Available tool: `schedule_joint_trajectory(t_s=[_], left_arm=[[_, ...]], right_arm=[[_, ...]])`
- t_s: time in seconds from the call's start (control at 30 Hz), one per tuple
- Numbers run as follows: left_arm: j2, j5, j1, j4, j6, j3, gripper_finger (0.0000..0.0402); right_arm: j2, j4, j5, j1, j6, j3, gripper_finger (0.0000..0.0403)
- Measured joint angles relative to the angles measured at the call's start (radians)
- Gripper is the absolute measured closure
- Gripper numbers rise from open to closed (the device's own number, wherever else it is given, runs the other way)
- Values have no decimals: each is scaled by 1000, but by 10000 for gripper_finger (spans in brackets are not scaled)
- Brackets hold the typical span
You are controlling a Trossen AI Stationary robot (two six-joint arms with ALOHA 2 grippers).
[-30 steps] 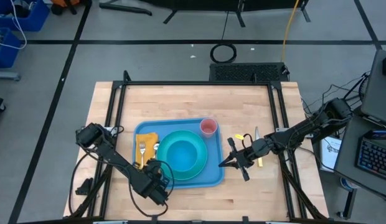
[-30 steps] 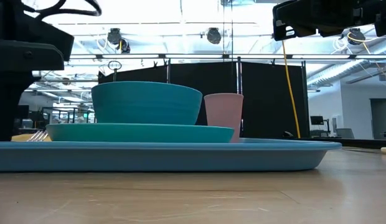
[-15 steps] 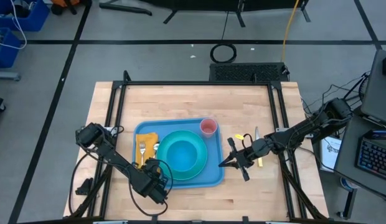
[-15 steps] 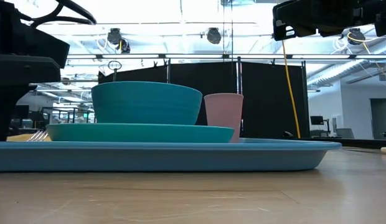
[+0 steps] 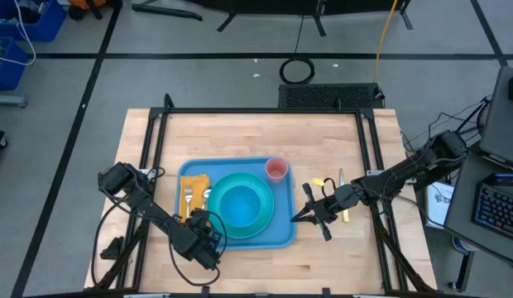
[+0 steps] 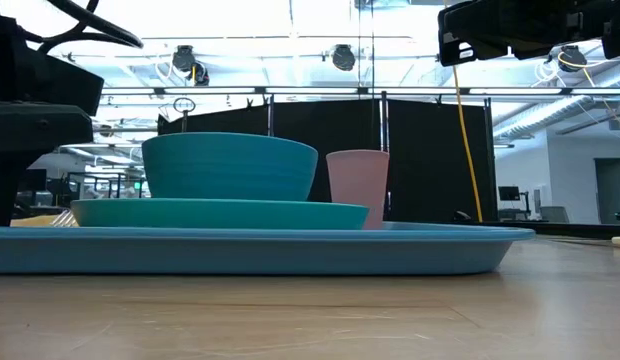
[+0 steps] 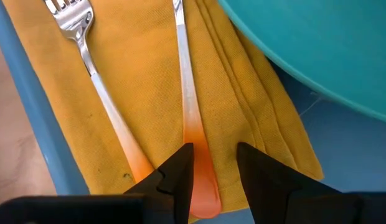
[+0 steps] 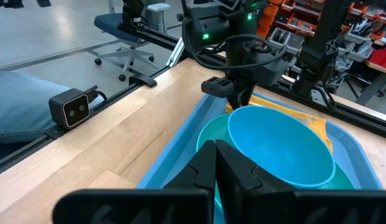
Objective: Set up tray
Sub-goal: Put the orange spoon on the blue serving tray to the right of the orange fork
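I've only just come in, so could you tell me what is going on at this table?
The robot is setting up a light-blue tray. It already carries a teal plate with a bowl, a pink cup and an orange napkin with a fork on it. The left pincer is over the napkin, its fingers either side of the handle of a second utensil. The right pincer waits shut beside the tray's right edge. A knife lies on the table.
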Motion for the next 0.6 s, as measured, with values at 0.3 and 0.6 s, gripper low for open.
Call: schedule_joint_trajectory(t_s=[0.3, 0.6], left_arm=[[2, 7, 0, 11, 4, 3, 273], [3, 2, 0, 14, 12, 3, 361]], right_arm=[[0, 0, 0, 0, 0, 0, 403], [0, 0, 0, 0, 0, 0, 403]])
